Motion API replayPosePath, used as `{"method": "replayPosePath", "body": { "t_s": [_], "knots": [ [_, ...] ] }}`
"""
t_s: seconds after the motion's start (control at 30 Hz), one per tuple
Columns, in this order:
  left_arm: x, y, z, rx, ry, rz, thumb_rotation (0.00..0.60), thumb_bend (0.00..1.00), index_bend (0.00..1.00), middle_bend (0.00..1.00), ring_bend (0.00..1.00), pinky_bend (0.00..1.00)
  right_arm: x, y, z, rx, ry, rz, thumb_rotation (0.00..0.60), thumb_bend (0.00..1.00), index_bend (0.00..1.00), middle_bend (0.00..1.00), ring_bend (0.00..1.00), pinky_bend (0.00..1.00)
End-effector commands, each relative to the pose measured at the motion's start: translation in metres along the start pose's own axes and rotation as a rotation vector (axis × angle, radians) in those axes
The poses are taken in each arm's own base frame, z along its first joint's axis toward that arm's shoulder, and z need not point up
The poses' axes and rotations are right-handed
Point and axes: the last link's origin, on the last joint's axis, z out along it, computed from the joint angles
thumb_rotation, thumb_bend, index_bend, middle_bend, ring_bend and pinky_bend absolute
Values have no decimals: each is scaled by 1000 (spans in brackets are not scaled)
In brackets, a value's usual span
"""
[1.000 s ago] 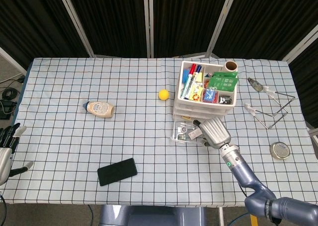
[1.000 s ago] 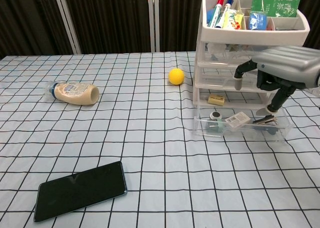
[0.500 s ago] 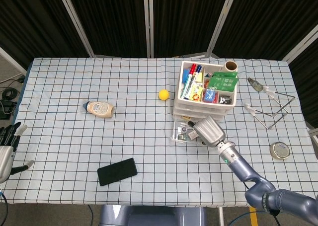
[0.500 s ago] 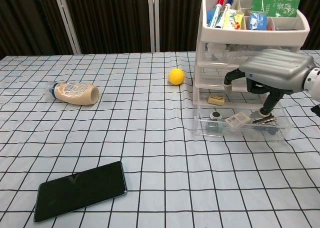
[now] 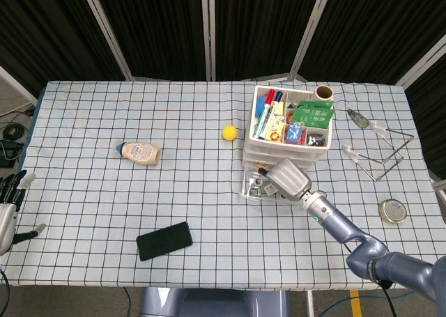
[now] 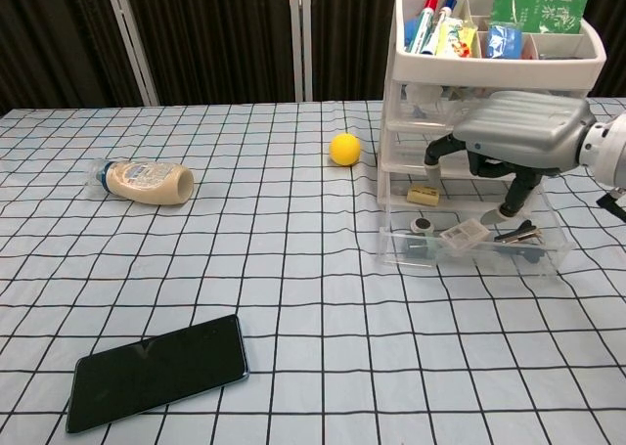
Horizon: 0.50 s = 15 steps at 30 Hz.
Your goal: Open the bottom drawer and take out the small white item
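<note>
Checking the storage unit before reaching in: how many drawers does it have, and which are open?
3. The top drawer and middle drawer are pushed in; the bottom drawer is pulled out, with the right hand above it. The open tray on top isn't counted.

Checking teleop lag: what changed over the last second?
The right hand slid toward the robot's left above the open bottom drawer, fingers spread, holding nothing. The small white item lies untouched in the drawer. Left hand, bottle, yellow ball and phone stayed put.
</note>
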Motion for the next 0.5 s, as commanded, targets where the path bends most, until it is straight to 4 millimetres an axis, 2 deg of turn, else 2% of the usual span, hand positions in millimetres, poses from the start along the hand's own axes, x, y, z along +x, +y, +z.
{"method": "replayPosePath", "body": {
  "t_s": [0.03, 0.5],
  "knots": [
    [2, -1, -1, 2, 5, -2, 600, 0, 0, 0, 0, 0, -2, 5, 0, 31, -10, -32, 600, 4, 425, 1000, 1000, 820],
    [1, -2, 0, 11, -4, 1, 600, 0, 0, 0, 0, 0, -20, 4, 1, 67, -13, -15, 600, 3, 450, 1000, 1000, 820]
  ]
}}
